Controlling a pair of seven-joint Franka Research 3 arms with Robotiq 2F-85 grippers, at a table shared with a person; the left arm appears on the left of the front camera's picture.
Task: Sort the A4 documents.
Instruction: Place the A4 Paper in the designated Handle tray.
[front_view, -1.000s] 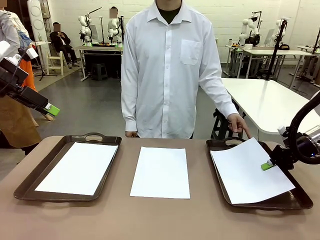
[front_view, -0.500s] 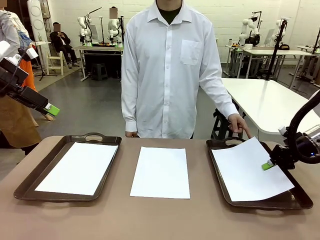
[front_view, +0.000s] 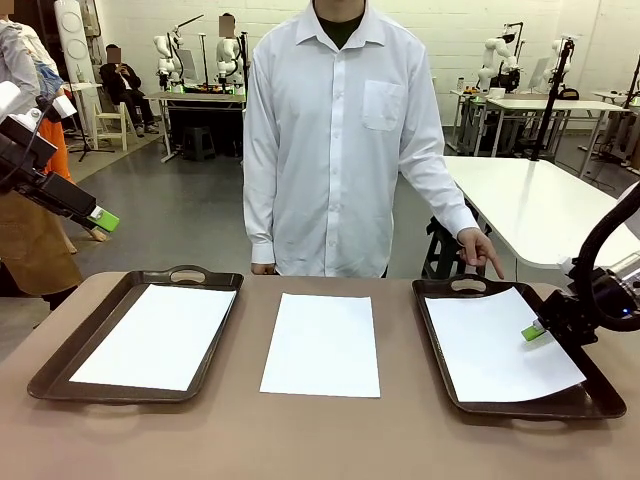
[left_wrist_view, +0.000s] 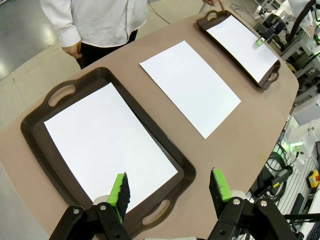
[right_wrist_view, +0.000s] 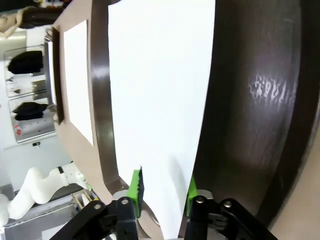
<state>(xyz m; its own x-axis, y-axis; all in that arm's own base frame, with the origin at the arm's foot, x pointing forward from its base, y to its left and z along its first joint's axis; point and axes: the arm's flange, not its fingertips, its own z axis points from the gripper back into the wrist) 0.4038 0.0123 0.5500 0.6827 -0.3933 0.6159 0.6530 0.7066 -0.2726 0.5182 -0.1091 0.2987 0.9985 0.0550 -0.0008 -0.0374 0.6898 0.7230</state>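
Left A4 sheet (front_view: 155, 335) flat inside left tray (front_view: 188, 272), all four edges within the rim. Middle A4 sheet (front_view: 322, 343) flat on bare table (front_view: 320, 440) between the two trays, touching neither. Right A4 sheet (front_view: 495, 350) inside right tray (front_view: 540, 408) but not yet flat, its right side still raised, turned a little against the tray's sides.

Right gripper (front_view: 533, 331) low over right tray, at the right-hand edge of right A4 sheet. In right wrist view, green pads (right_wrist_view: 135, 187) parted with that paper edge running between them, no squeeze on it: jaws apart, gripping nothing.

Left gripper (front_view: 103, 218) up high at far left in front view, well apart from every sheet. In left wrist view, looking down past its fingers (left_wrist_view: 119, 187) onto the near end of left tray and left A4 sheet; spread wide, nothing between, empty.

Person (front_view: 340, 130) in white shirt standing at far side of table, behind middle A4 sheet. Pointing hand (front_view: 480, 248) near far handle of right tray, index finger aimed down at it; touching or not, cannot tell. Other hand (front_view: 262, 268) at table's far edge close to left tray's far right corner, mostly hidden
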